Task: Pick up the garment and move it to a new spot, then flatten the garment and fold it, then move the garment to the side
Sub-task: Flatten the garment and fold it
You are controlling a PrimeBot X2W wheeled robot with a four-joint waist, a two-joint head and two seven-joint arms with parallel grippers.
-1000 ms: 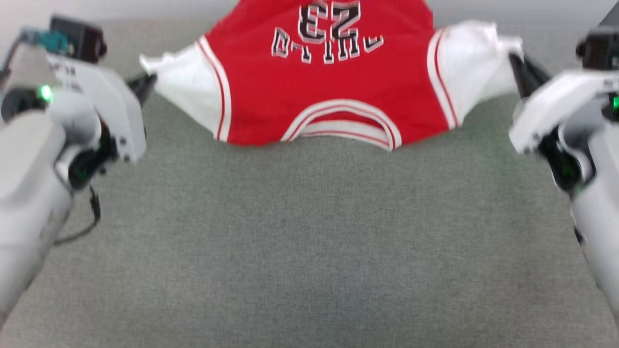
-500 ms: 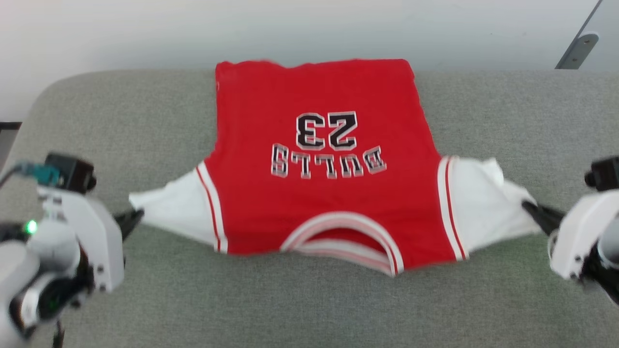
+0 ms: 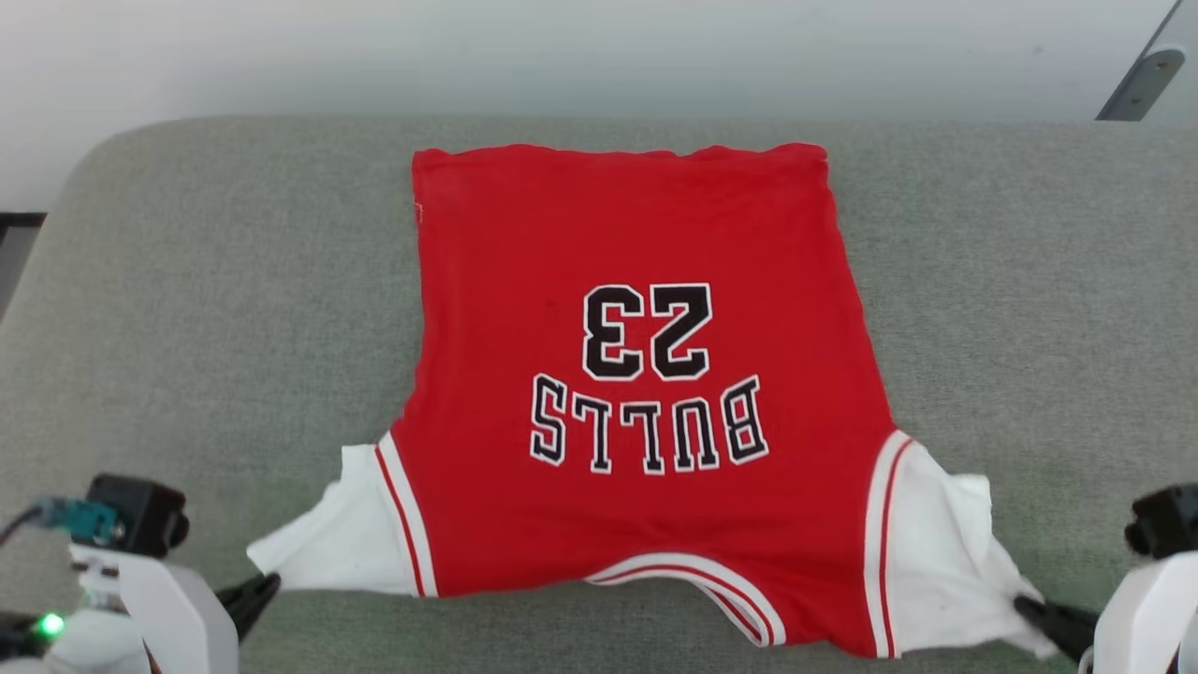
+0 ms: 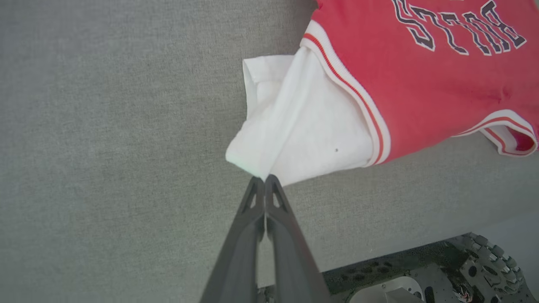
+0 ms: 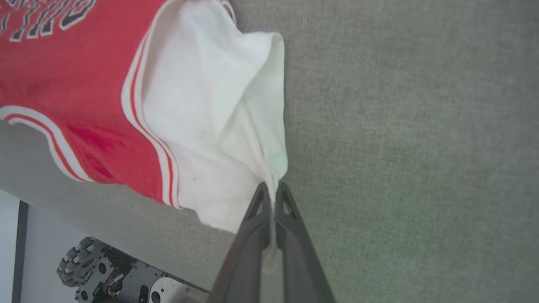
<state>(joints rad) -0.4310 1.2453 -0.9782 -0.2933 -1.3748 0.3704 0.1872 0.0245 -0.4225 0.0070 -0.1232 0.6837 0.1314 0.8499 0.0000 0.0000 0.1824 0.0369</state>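
The garment (image 3: 636,234), a red jersey with black "BULLS 23" lettering, lies spread on the grey cushioned surface (image 3: 187,309), hem far, neck opening near. White lining sticks out at both armholes. My left gripper (image 3: 262,588) is shut on the white corner at the lower left, and in the left wrist view its tips (image 4: 264,179) pinch the garment (image 4: 311,126) at the very edge. My right gripper (image 3: 1029,608) is shut on the white corner at the lower right; white cloth of the garment (image 5: 210,105) runs between its tips (image 5: 273,185).
The grey surface has a rounded far-left corner and a pale wall (image 3: 562,47) behind it. A grey metal bar (image 3: 1137,80) leans at the top right. Below the near edge, my wheeled base (image 5: 97,269) (image 4: 471,269) stands on the floor.
The whole head view has shifted, so the camera moved. Both grippers keep their hold on the white corners. The garment now lies longer and flatter, its neck drawn nearer to me.
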